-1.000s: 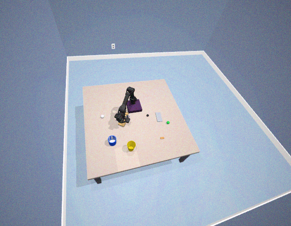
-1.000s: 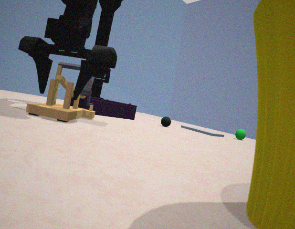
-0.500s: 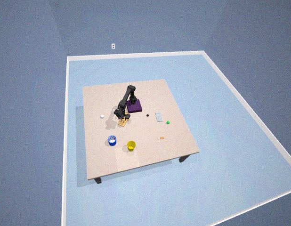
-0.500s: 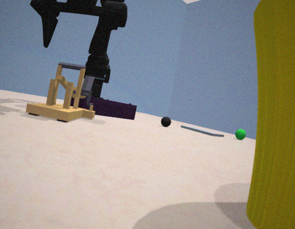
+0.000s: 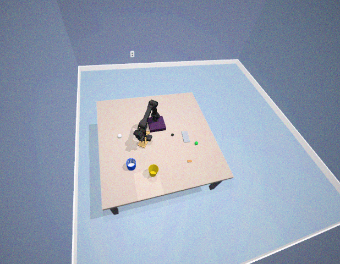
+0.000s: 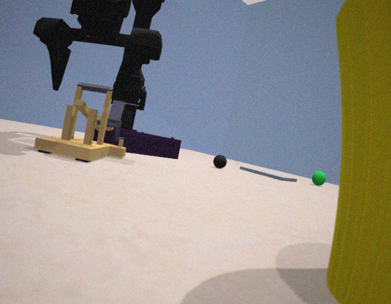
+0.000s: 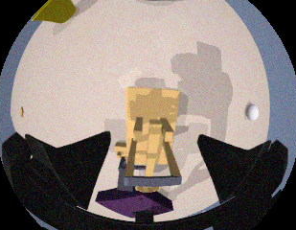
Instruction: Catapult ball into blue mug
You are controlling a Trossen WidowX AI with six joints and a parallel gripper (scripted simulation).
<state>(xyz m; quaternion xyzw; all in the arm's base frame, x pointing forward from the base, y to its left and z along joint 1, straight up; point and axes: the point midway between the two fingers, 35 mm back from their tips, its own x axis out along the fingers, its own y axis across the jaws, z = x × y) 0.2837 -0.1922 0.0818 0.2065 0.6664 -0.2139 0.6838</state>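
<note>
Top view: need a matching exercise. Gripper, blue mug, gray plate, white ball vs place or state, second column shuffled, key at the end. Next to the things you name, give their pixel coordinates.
1. gripper (image 5: 143,137) (image 6: 84,94) (image 7: 157,138)
2. blue mug (image 5: 131,167)
3. gray plate (image 5: 185,136) (image 6: 267,173)
4. white ball (image 5: 119,136) (image 7: 252,112)

A. between the black ball (image 5: 172,134) (image 6: 219,161) and the green ball (image 5: 196,143) (image 6: 318,178)
B. across the catapult (image 5: 142,144) (image 6: 68,147) (image 7: 152,103) from the black ball
C. open, over the catapult
D. beside the yellow mug (image 5: 153,170) (image 6: 369,147) (image 7: 58,11)

Pairs: 1-C, 2-D, 3-A, 4-B

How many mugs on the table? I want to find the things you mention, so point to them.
2: a blue mug (image 5: 131,167) nearest the catapult's base, and a yellow one (image 5: 153,171) (image 6: 369,147) (image 7: 58,11) beside it. None appear hidden.
</note>
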